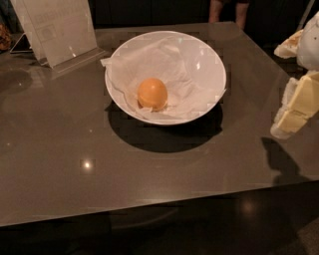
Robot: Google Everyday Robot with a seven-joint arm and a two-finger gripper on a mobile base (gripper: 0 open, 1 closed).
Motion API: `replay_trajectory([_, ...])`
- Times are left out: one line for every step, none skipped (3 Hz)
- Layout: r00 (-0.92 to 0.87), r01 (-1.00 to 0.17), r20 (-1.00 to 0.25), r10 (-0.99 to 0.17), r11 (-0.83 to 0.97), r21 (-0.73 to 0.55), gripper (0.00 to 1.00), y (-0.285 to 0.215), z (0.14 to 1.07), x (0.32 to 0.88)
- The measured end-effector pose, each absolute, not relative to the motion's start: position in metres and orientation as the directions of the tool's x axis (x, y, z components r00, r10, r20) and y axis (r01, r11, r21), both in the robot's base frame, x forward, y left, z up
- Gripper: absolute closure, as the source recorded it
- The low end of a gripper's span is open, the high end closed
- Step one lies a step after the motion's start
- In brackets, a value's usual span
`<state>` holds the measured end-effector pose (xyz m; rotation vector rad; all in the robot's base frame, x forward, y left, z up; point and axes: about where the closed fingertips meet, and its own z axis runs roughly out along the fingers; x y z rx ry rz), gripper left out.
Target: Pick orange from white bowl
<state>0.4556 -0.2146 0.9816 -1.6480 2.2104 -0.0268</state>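
The orange (152, 93) is a small round fruit lying on crumpled white paper inside the white bowl (199, 55). The bowl is wide and glossy and stands on the grey table at the back centre. My gripper (293, 107) is at the right edge of the view, pale cream and white, hanging above the table's right side. It is well to the right of the bowl and apart from it.
A clear acrylic sign holder (57, 30) stands at the back left of the grey table (75, 164). The table's front edge runs across the lower part of the view. A person's legs (227, 10) show behind the table.
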Motion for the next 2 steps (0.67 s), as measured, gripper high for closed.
replay_trajectory([-0.208,-0.915,-0.422,-0.883,0.328,-0.236,0.00,-0.191,0.991,0.497])
replay_trajectory([-0.166,-0.926,-0.525,-0.835,0.316,-0.209,0.00,-0.160,0.995,0.531])
